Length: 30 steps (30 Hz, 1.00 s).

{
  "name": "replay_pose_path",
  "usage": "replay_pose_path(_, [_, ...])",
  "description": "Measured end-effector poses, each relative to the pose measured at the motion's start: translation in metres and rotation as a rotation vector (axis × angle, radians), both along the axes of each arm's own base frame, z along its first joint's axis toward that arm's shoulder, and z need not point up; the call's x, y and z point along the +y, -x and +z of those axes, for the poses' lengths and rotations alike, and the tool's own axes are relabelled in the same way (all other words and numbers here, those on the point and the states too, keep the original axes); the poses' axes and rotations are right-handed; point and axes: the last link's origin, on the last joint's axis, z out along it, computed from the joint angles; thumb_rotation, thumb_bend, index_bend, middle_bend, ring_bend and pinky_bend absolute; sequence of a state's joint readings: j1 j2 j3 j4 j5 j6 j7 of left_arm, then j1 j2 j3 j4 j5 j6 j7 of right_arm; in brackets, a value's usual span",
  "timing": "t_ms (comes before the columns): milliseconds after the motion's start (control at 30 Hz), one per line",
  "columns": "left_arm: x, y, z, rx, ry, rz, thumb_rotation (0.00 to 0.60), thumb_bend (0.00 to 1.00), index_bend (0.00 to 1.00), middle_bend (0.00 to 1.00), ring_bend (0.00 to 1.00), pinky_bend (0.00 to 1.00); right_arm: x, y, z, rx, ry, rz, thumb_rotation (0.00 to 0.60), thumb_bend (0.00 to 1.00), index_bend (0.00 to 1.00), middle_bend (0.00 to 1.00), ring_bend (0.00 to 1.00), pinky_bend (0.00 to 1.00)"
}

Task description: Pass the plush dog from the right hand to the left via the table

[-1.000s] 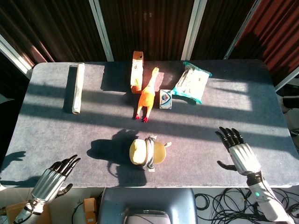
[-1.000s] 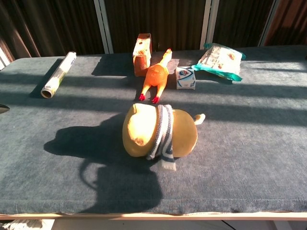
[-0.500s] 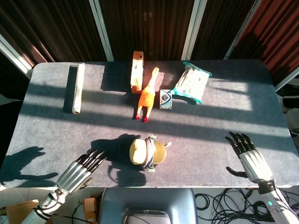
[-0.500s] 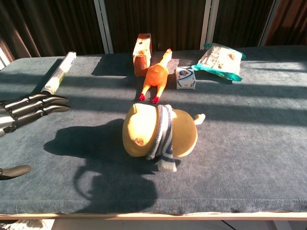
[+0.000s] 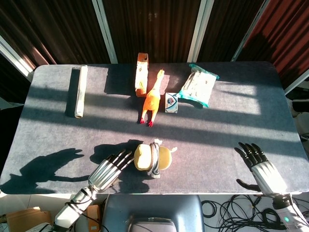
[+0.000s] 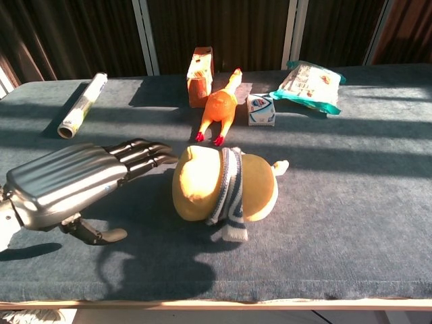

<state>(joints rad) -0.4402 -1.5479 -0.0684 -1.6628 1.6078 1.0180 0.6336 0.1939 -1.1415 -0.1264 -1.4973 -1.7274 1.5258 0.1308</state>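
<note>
Our grey felt table (image 5: 227, 130), sun-striped; round plush dog (image 5: 153, 157) between our empty, finger-spread left hand (image 5: 107, 171) and right hand (image 5: 263, 169).

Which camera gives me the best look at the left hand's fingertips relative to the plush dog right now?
Chest view: the left hand fills the foreground, its fingertips just short of the plush dog. Head view shows both from above, smaller, fingers spread.

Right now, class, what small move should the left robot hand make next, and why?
Probably ease the left robot hand a little further toward the dog and curl its fingers around it. The dog lies free on the table, the fingertips are just beside it, and the right robot hand is open, well clear.
</note>
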Motion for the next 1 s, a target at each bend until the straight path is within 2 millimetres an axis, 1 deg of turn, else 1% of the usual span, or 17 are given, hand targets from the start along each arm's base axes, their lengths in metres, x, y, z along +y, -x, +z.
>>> replay_pose_path(200, [0.008, -0.023, -0.031, -0.043, -0.017, -0.010, 0.600, 0.23, 0.00, 0.00, 0.00, 0.32, -0.001, 0.002, 0.003, -0.005, -0.002, -0.016, 0.600, 0.09, 0.00, 0.00, 0.00, 0.03])
replay_pose_path(300, [0.012, -0.030, -0.042, -0.061, -0.032, 0.000, 0.600, 0.23, 0.00, 0.00, 0.02, 0.33, -0.002, 0.002, 0.003, -0.005, -0.005, -0.017, 0.600, 0.09, 0.00, 0.00, 0.00, 0.03])
replay_pose_path(433, [0.014, -0.039, -0.056, -0.087, -0.049, 0.015, 0.600, 0.23, 0.00, 0.00, 0.05, 0.31, -0.001, 0.002, 0.003, 0.002, -0.013, -0.016, 0.600, 0.09, 0.00, 0.00, 0.00, 0.03])
replay_pose_path(533, [0.016, -0.043, -0.065, -0.101, -0.065, 0.029, 0.600, 0.23, 0.00, 0.01, 0.12, 0.31, -0.001, 0.002, 0.003, 0.006, -0.017, -0.018, 0.600, 0.09, 0.00, 0.00, 0.00, 0.03])
replay_pose_path(600, [0.017, -0.043, -0.069, -0.110, -0.083, 0.036, 0.600, 0.23, 0.01, 0.11, 0.24, 0.36, -0.002, 0.003, 0.003, 0.007, -0.017, -0.022, 0.600, 0.09, 0.00, 0.00, 0.00, 0.03])
replay_pose_path(667, [0.017, -0.043, -0.073, -0.124, -0.099, 0.041, 0.600, 0.23, 0.11, 0.26, 0.39, 0.44, -0.003, 0.003, 0.003, 0.006, -0.015, -0.027, 0.600, 0.09, 0.00, 0.00, 0.00, 0.03])
replay_pose_path(700, [0.018, -0.043, -0.075, -0.135, -0.111, 0.042, 0.600, 0.23, 0.22, 0.36, 0.47, 0.50, -0.003, 0.003, 0.004, 0.004, -0.014, -0.028, 0.600, 0.09, 0.00, 0.00, 0.00, 0.03])
replay_pose_path(800, [0.019, -0.041, -0.079, -0.170, -0.143, 0.038, 0.600, 0.24, 0.51, 0.62, 0.67, 0.67, -0.003, 0.003, 0.004, 0.001, -0.018, -0.030, 0.600, 0.09, 0.00, 0.00, 0.00, 0.03])
replay_pose_path(900, [0.020, -0.038, -0.083, -0.204, -0.165, 0.029, 0.600, 0.25, 0.66, 0.76, 0.78, 0.78, -0.003, 0.003, 0.004, 0.003, -0.019, -0.031, 0.600, 0.09, 0.00, 0.00, 0.00, 0.03])
replay_pose_path(1000, [0.020, -0.034, -0.087, -0.234, -0.176, 0.024, 0.600, 0.25, 0.73, 0.83, 0.84, 0.83, -0.003, 0.004, 0.004, 0.006, -0.025, -0.034, 0.600, 0.09, 0.00, 0.00, 0.00, 0.03])
